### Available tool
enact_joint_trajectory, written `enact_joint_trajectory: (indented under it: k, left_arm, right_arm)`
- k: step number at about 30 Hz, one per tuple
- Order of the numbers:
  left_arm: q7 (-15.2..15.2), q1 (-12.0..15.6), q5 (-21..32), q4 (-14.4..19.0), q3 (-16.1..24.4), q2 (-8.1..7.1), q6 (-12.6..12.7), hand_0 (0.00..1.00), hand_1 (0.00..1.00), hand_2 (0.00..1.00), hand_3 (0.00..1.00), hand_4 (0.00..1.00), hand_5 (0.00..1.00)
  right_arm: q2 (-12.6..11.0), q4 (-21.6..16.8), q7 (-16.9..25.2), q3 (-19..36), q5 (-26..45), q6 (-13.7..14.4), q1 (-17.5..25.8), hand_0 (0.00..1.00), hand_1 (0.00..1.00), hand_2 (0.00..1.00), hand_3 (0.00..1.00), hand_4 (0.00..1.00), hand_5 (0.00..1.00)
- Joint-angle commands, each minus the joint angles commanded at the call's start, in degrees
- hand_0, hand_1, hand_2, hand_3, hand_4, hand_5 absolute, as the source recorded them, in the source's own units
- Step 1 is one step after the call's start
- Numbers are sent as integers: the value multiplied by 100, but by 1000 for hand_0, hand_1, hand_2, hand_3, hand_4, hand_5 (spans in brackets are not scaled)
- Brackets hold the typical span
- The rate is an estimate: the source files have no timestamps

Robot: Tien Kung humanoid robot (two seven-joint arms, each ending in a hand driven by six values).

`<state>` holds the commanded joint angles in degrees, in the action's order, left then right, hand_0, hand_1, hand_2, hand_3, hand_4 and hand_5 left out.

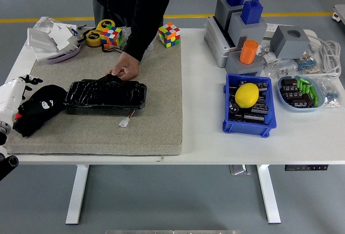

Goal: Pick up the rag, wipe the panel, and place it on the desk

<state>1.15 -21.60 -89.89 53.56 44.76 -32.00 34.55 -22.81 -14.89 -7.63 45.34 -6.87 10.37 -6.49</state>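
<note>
A white desk (205, 148) carries a grey felt mat (156, 110) on its left half. At the mat's near left corner, the left robot hand (21, 85), white with black fingers, comes in from the left edge and rests against a crumpled black rag (40, 107) with a small white and red print. Whether its fingers grip the rag or just touch it cannot be told. The rag lies on the mat, just left of the panel (106, 94), a long black glossy slab lying flat in the mat's middle left. A small white connector (125, 121) with short wires lies on the mat just in front of the panel.

To the right, off the mat, a blue bin (249, 123) holds dark parts and a yellow lemon (247, 95). Beside it, a light blue tray (301, 96) holds green and black bits.

At the panel's far edge, a person's hand (125, 68) presses down on it, the black sleeve (145, 23) reaching from the desk's far side.

Farther back sit two colour cubes (168, 34), tape rolls (97, 34) and a pile of white bags (51, 37) at the far left. At the far right, grey blocks (237, 29) carry blue pegs and an orange cylinder (248, 51), with a white cable (326, 50) next to them.
</note>
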Motion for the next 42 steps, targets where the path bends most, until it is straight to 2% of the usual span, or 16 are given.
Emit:
enact_joint_trajectory:
  k: [12,35,36,41,42]
  left_arm:
    - [-107,-76,316,-397,-198,95,14,389,615,712,697,949,396]
    - [-106,-159,382,-488,-298,258,67,373,581,697,666,935,336]
    - [-104,-161,373,-482,-301,260,73,330,459,600,636,903,273]
    - [-168,-142,358,-474,-252,289,177,330,459,600,636,903,273]
    - [-175,-138,347,-477,-234,293,213,282,403,538,594,824,138]
  right_arm:
    - [-9,-58,2,99,-125,0,18,748,688,699,612,981,583]
    - [-19,-64,-4,276,-211,14,24,748,688,699,613,985,585]
    - [-19,-64,-4,281,-216,15,22,748,688,699,612,984,585]
    - [-13,-73,14,372,-261,25,16,748,688,699,612,984,585]
    - [-12,-72,10,378,-269,20,16,748,688,699,613,985,583]
